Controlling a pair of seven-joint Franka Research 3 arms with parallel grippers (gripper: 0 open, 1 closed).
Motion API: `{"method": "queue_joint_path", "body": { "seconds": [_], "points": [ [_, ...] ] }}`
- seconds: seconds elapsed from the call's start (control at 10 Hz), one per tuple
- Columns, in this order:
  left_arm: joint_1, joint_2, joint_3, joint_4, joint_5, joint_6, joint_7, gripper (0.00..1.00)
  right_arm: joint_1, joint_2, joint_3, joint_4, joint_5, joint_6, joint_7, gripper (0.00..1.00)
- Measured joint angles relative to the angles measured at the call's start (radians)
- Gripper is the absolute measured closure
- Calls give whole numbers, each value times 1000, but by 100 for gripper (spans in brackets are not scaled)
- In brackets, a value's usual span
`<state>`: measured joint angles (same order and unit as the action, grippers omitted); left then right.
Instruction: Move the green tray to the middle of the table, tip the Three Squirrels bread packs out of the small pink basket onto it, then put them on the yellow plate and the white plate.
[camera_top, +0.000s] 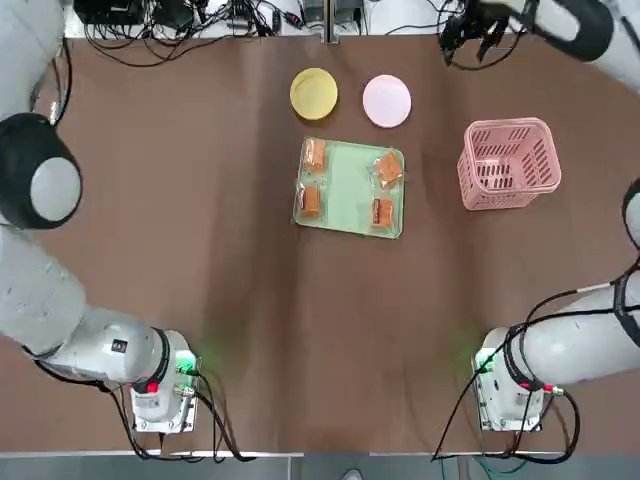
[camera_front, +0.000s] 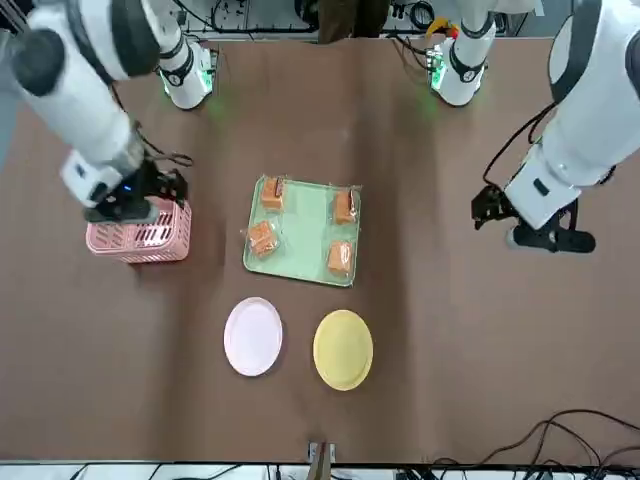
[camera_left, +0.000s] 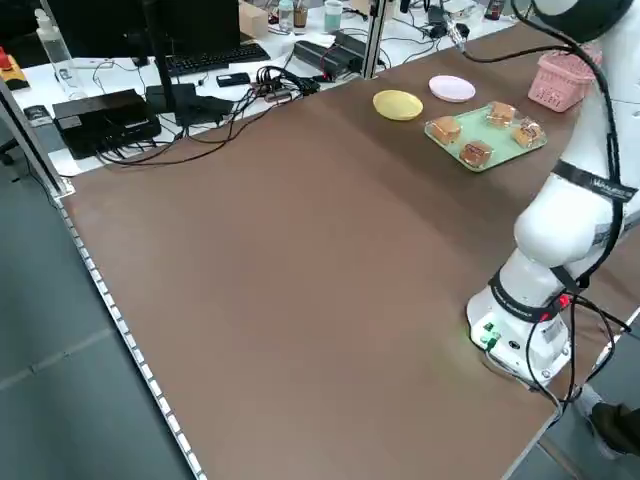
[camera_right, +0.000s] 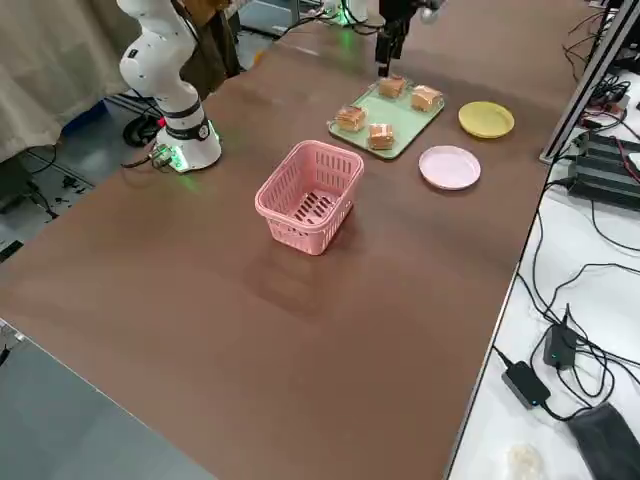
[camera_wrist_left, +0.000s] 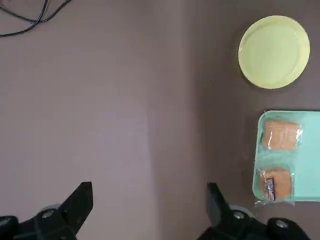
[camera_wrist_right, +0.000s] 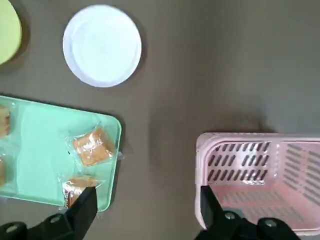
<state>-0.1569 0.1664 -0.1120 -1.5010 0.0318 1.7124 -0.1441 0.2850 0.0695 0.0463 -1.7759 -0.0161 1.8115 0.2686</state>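
Bread packs (camera_top: 347, 184), four, lie on the green tray (camera_top: 350, 178) mid-tabletop (camera_top: 200, 250). Beyond the tray sit the yellow plate (camera_top: 314, 93) and white plate (camera_top: 386, 101); right of it stands the pink basket (camera_top: 508, 163). Left pincer (camera_wrist_left: 150, 200) and right pincer (camera_wrist_right: 145, 205) hover wide, holding nothing.

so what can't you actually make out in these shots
- Print on the bread packs on the green tray: too small in every view.
- Left gripper: off the top view's left edge; front view shows it from the side, fingers unclear.
- Right gripper: front view, its arm covers part of the pink basket.
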Motion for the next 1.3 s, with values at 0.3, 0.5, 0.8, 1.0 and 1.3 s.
{"method": "queue_joint_path", "body": {
  "seconds": [0.3, 0.5, 0.8, 1.0, 1.3],
  "points": [
    [-11, -31, -50, -207, -2, 161, -30, 0, 76, 45, 1, -122, 23, 178, 58, 8],
    [-47, 47, -96, -238, -2, 304, -171, 0, 131, 56, 1, -233, 29, 316, 100, 8],
    [-165, 209, -108, -223, 3, 457, -401, 0, 190, 90, 1, -366, 31, 502, 126, 7],
    [-237, 319, -107, -167, 57, 511, -527, 0, 228, 130, 1, -379, 31, 571, 167, 6],
    [-335, 479, -106, -98, 150, 616, -699, 0, 232, 219, -10, -381, 31, 691, 176, 2]
  ]
}}
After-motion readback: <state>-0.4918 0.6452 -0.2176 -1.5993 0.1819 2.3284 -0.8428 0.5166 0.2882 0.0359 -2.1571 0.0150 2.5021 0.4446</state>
